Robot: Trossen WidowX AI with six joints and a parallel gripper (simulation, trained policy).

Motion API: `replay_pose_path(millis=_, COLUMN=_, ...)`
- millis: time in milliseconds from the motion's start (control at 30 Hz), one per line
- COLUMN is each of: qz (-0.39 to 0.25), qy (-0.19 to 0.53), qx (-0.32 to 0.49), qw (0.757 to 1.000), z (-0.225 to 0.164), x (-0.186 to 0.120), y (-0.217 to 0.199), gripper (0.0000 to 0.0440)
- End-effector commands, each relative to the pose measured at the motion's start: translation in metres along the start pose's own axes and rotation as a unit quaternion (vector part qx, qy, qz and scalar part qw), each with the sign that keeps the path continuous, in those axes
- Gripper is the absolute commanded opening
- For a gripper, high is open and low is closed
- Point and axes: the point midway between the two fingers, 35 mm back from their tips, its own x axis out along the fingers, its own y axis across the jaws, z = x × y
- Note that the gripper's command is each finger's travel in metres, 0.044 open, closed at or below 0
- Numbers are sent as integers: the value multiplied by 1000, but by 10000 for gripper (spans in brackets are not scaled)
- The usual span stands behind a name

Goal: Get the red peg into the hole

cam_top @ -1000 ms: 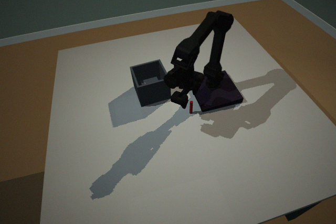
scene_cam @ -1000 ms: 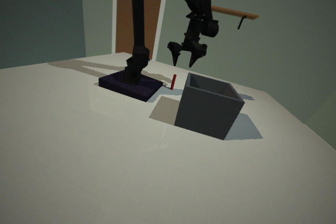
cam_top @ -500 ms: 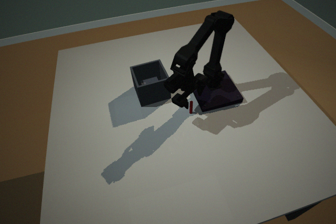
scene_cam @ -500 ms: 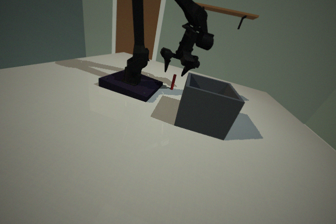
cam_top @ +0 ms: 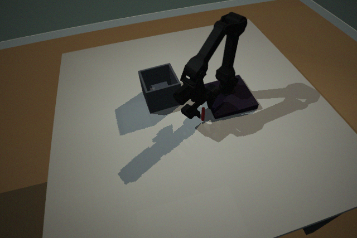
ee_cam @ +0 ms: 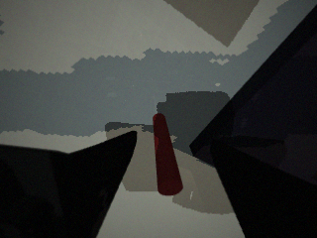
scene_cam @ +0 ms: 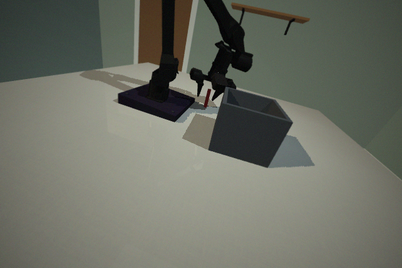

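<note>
One pale table (cam_top: 178, 189) (scene_cam: 136, 193) (ee_cam: 30, 99), broad-topped, marked by several cast shadows. One black six-joint arm (cam_top: 211, 42) (scene_cam: 168, 21), folded at a high elbow, its forearm slanted down toward the table. One dark purple base plate (cam_top: 247, 102) (scene_cam: 129, 98), flat, by which the arm is carried. One grey box (cam_top: 163, 100) (scene_cam: 248, 135), open-topped, set upright near the base plate but apart from it; a lighter plate (cam_top: 161, 85) is partly seen at its bottom in the top view, its hole not clearly made out. One gripper (scene_cam: 205, 98) (ee_cam: 173, 140), pointed downward, its two fingers parted fairly wide, with nothing gripped. One red peg (cam_top: 203, 113) (scene_cam: 207, 98) (ee_cam: 167, 159), slender, stood upright on the table between the base plate and the box, outside the latter. In the wrist view the peg is seen between the fingertips, with a visible gap left on either side.
</note>
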Motion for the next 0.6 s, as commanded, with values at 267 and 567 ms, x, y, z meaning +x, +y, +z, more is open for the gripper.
replay_pose_path(millis=267, qz=-5, qy=8, qx=-9, qw=1000, z=3, x=5, y=5, gripper=28)
replay_pose_path(millis=567, qz=54, qy=37, qx=-19, qw=998, z=-4, x=-22, y=15, gripper=0)
